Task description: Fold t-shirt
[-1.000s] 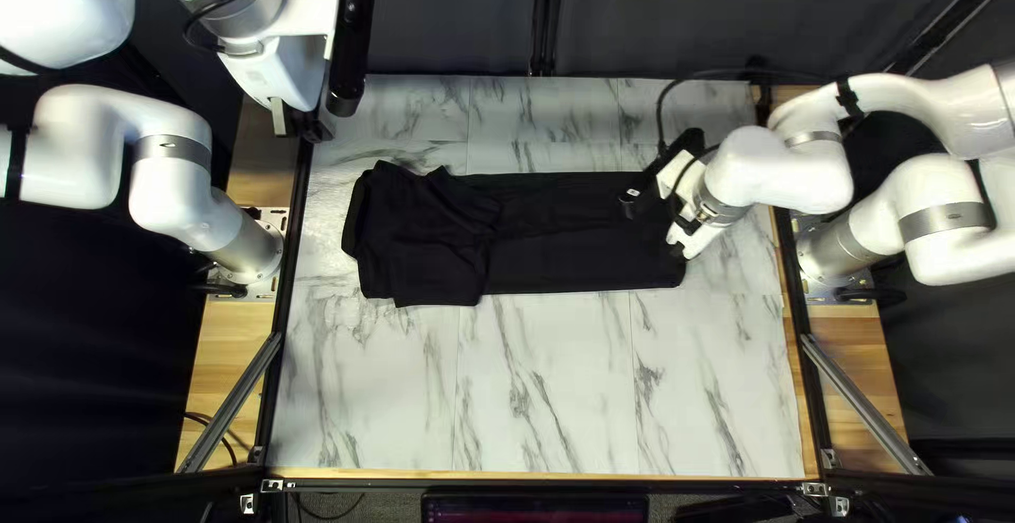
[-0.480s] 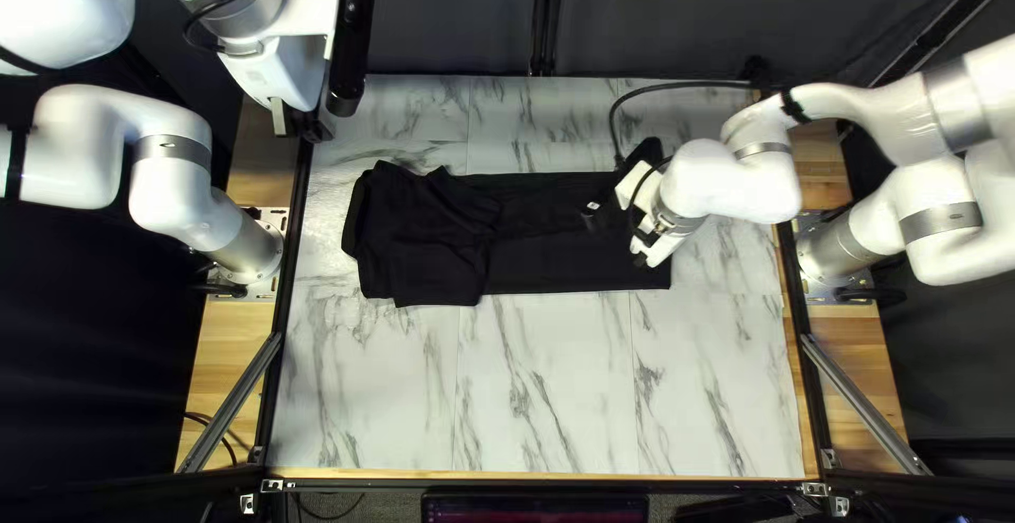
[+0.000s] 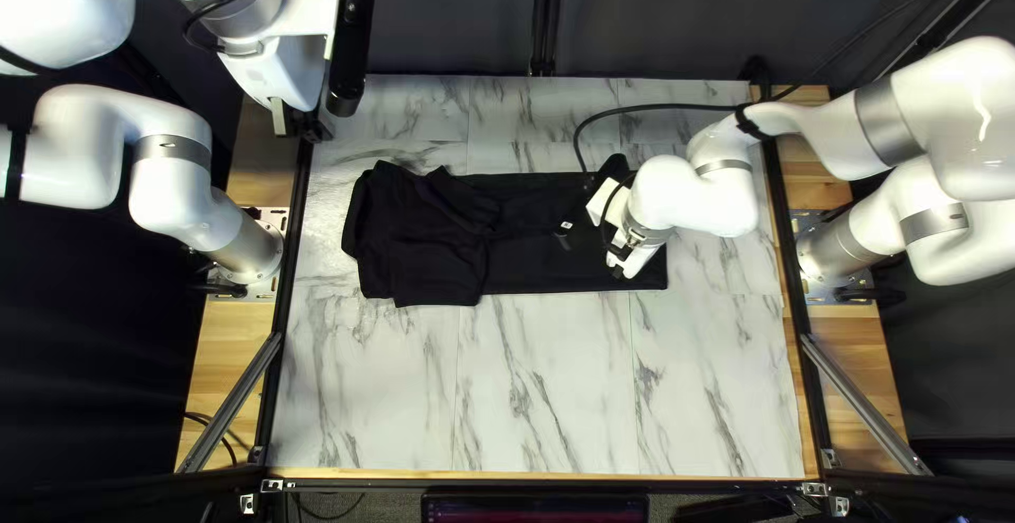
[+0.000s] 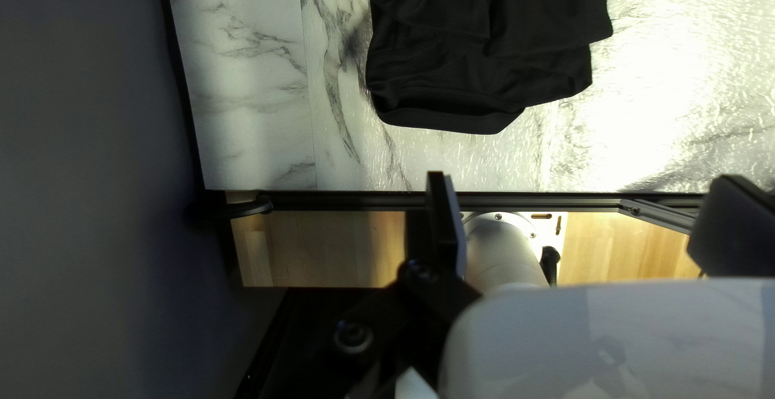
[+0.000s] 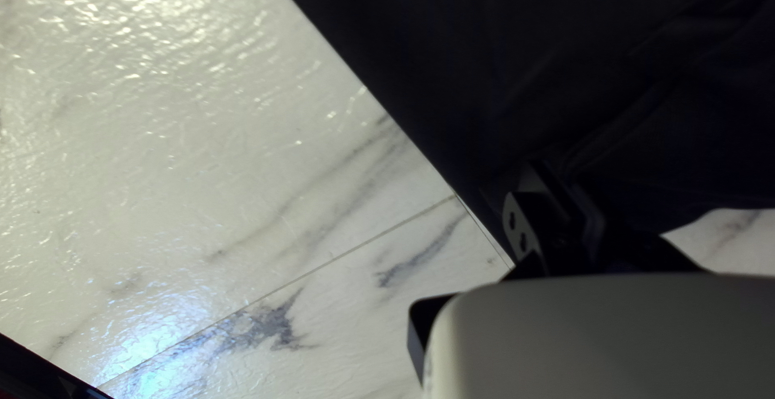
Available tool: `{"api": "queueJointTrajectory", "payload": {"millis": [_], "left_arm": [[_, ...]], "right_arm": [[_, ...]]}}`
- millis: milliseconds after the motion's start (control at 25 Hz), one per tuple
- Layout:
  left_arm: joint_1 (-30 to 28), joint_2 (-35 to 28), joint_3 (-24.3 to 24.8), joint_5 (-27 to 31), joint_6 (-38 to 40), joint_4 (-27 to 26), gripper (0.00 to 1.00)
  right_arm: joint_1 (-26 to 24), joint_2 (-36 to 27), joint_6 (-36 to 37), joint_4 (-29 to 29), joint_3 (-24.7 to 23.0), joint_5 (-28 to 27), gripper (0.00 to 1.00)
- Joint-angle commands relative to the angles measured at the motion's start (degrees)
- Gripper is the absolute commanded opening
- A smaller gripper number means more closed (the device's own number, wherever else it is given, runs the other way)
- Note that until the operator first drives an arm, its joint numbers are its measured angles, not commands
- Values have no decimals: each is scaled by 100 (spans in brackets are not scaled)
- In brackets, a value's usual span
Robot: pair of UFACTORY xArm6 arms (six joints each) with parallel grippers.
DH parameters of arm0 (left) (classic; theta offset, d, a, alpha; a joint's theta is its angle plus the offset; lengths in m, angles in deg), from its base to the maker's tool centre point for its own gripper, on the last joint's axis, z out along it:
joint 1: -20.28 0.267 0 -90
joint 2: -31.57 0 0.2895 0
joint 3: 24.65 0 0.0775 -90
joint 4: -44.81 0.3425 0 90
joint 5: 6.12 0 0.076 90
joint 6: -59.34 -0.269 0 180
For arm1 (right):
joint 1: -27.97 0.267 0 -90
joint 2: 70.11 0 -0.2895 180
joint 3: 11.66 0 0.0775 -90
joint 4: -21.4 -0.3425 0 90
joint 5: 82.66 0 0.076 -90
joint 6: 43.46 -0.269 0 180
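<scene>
The black t-shirt (image 3: pixel 571 259) lies as a long folded strip, with a rumpled, bunched section at the left of the top left view. Over the strip's other end is my right gripper (image 3: pixel 620 270); in the right wrist view the gripper (image 5: pixel 557 201) is shut on the t-shirt (image 5: pixel 500 68), with creases running from the pinch. My left gripper (image 3: pixel 296 125) hangs raised near the table's far left corner. In the left wrist view this gripper (image 4: pixel 588 221) is open with no cloth between its fingers, and the bunched end of the t-shirt (image 4: pixel 484 60) lies ahead.
The marble-patterned table (image 3: pixel 539 386) has bare surface around the cloth, widest toward its near edge. A black cable (image 3: pixel 656 108) loops from the right arm over the far side. Dark metal rails (image 3: pixel 283 301) border the table, with wooden strips (image 3: pixel 241 349) outside them.
My right gripper has moved left in the top left view, and the t-shirt's right end has shifted slightly left with it. The left arm and bunched section look unchanged.
</scene>
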Motion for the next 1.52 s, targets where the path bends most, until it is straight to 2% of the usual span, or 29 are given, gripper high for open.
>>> {"api": "queueJointTrajectory", "payload": {"millis": [40,400,680,880,1120,1280,1400,1440,1480,1520], "left_arm": [[0,0,0,0,0,0,100],[0,0,0,0,0,0,100],[0,0,0,0,0,0,100],[0,0,0,0,0,0,100],[0,0,0,0,0,0,100],[0,0,0,0,0,0,100],[0,0,0,0,0,0,100],[0,0,0,0,0,0,100],[0,0,0,0,0,0,100],[0,0,0,0,0,0,100]], "right_arm": [[-25,-188,110,-13,-58,-97,100],[-326,-778,26,351,15,-717,100],[-849,-395,285,895,615,-994,100],[-985,61,131,1291,742,-661,100],[-1115,293,-295,1694,372,118,100],[-1258,441,-441,1859,237,441,100],[-1363,484,-421,1885,173,542,91],[-1399,502,-396,1878,174,555,84],[-1418,521,-382,1876,180,564,72],[-1449,565,-355,1870,202,573,68]]}}
